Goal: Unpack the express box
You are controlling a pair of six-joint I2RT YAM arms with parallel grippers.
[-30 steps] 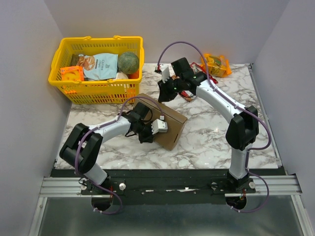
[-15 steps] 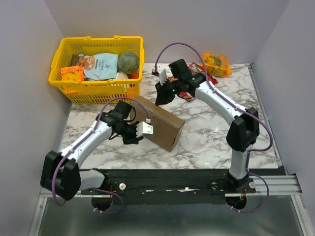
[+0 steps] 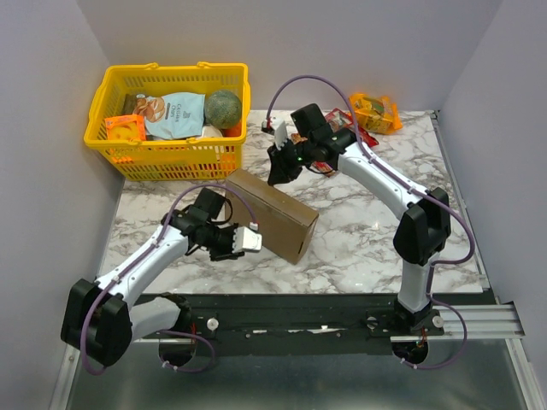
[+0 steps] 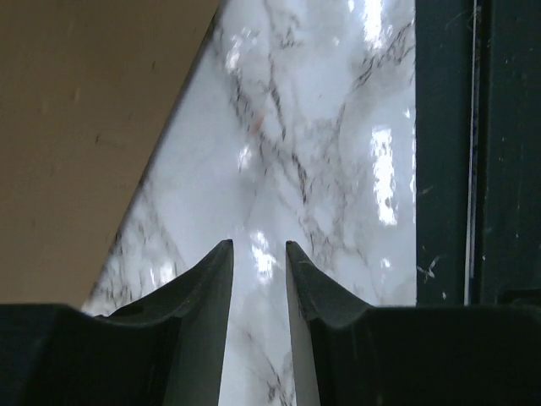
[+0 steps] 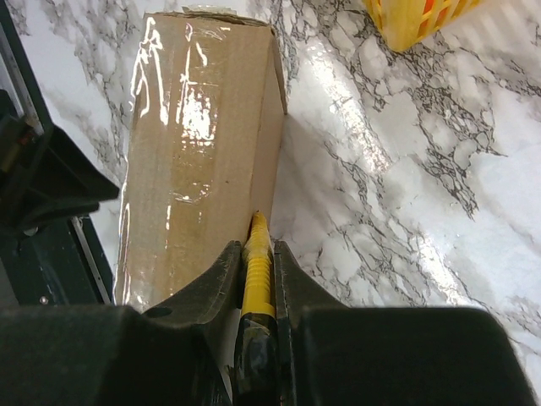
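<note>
The express box [image 3: 275, 213] is a plain brown carton with shiny clear tape, lying at an angle mid-table; it also shows in the right wrist view [image 5: 194, 152] and the left wrist view [image 4: 84, 127]. My left gripper [image 3: 249, 241] [image 4: 258, 247] is open just off the box's near-left side, with only marble between its fingers. My right gripper [image 3: 278, 164] [image 5: 256, 252] hangs over the box's far end, shut on a yellow cutter [image 5: 258, 254]. The cutter's tip sits against the box's top edge.
A yellow basket [image 3: 111, 137] at the back left holds snack bags and a green round fruit. An orange snack pack [image 3: 376, 113] lies at the back right, with red packets [image 3: 329, 164] beside my right arm. The table's dark front rail [image 4: 473, 169] is close to my left gripper.
My left gripper opened and drew back toward the near left. The right gripper shifted slightly left with the cutter still in it.
</note>
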